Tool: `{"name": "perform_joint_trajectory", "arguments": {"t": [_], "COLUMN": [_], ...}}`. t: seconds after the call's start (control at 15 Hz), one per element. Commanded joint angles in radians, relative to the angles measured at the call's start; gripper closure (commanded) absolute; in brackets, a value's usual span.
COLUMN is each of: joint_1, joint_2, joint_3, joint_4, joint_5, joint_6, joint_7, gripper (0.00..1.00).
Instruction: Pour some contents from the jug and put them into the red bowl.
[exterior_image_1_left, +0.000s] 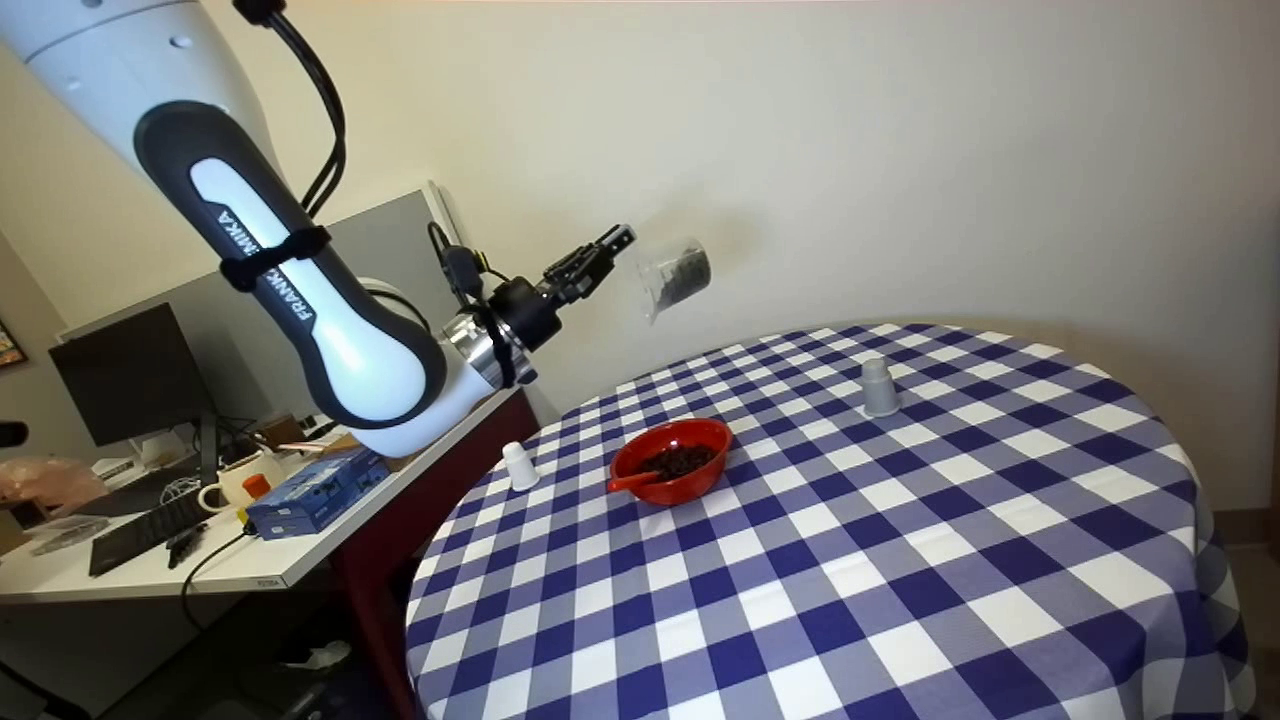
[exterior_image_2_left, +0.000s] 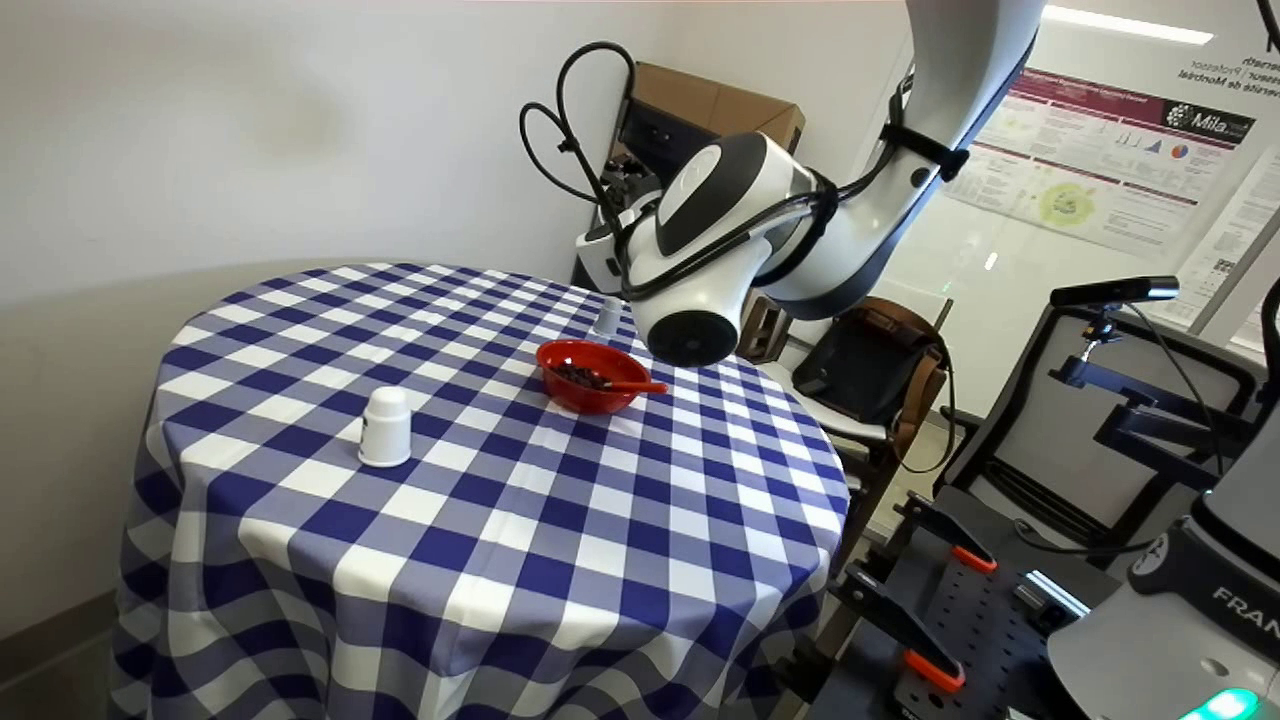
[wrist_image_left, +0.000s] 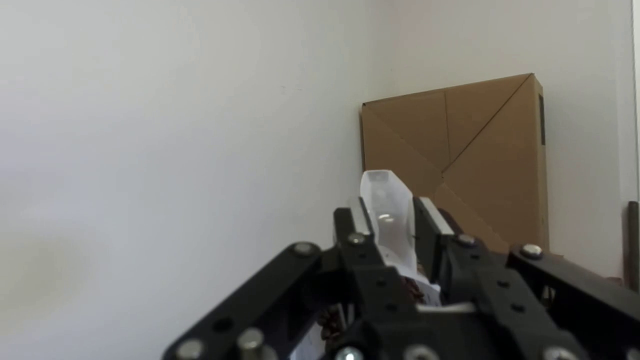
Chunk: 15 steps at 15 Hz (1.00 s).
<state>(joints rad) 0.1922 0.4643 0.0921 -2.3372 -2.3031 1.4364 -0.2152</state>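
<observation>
two readings fit the step in hand: the pour is under way, or a part portion is done; the latter is judged likelier. in an exterior view, the translucent plastic jug (exterior_image_1_left: 662, 262) is suspended at 12 o'clock above the red bowl (exterior_image_1_left: 685, 492), tipped on its side, its apparent spout at 7 o'clock. dark brown pieces (exterior_image_1_left: 690, 275) lie inside it; similar pieces lie in the bowl beside a red utensil (exterior_image_1_left: 635, 482), handle at 8 o'clock. no falling pieces are visible.

the gripper (wrist_image_left: 392, 215) is set narrow, both fingers clamping the jug's clear handle.

next move, as judged: if the portion suffices, rotate the jug upright before lowering. if not, centre the spout over the bowl and increase tilt gradually; a sudden rush could overshoot the rim.

view differences: the wrist view confirms the handle grip and adds a cardboard box (wrist_image_left: 465, 145) at 1 to 2 o'clock of the gripper, but shows no bowl. in an exterior view, the franka arm (exterior_image_2_left: 780, 220) hides jug and gripper; bowl and utensil are in sight.
</observation>
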Motion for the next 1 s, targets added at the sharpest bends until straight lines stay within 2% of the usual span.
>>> {"name": "perform_joint_trajectory", "arguments": {"t": [0.0,0.93], "joint_1": [0.000,-0.004], "joint_2": [0.011,0.035], "joint_3": [-0.013,-0.033], "joint_4": [-0.017,-0.038], "joint_5": [-0.051,-0.117], "joint_6": [-0.047,-0.109], "joint_7": [0.036,0.081], "gripper": [0.88,0.88]}}
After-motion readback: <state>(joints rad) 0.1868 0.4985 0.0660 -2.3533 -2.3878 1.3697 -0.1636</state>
